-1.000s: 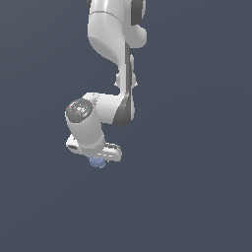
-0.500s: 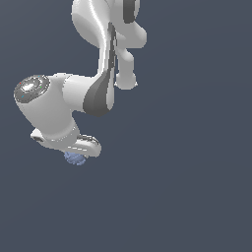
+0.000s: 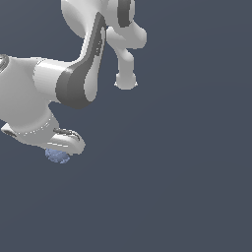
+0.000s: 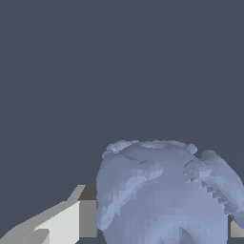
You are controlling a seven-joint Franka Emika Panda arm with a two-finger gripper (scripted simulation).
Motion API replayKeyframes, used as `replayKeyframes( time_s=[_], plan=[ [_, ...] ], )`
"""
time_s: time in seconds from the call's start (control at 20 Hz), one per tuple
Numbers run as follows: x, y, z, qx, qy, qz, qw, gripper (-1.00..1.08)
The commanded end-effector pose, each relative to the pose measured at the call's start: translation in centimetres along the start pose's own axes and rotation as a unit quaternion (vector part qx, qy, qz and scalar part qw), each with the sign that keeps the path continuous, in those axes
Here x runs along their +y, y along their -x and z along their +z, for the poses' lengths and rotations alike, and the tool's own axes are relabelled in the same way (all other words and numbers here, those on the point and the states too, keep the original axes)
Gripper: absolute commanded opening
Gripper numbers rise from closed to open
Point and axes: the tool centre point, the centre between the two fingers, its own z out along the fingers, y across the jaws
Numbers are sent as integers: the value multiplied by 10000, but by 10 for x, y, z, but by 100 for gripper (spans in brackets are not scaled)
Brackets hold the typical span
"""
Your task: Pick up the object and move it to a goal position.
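Observation:
The object (image 3: 57, 156) is a small pale periwinkle-blue bumpy lump, peeking out just under the white hand of the arm at the exterior view's left. In the wrist view the object (image 4: 164, 193) fills much of the picture, lodged between the two fingers: one finger (image 4: 71, 217) presses its side, and a sliver of the other shows at the opposite side. My gripper (image 4: 159, 224) is shut on the object and carries it in the air. In the exterior view the fingers are hidden by the hand.
The white arm (image 3: 78, 74) with its dark elbow band bends across the upper left of the exterior view. All around is a plain dark grey-blue background.
The arm has swung toward the exterior view's left and nearer the camera, carrying the object with it. The grip on the object has held.

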Motion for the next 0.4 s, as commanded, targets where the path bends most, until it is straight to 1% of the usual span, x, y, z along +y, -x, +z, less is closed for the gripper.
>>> replayKeyframes(
  time_s=[0.0,0.35],
  plan=[
    [4,-3,-5,-4,-1,-5,10000,-100],
    [8,-6,-11,-4,-1,-5,10000,-100]
  ],
)
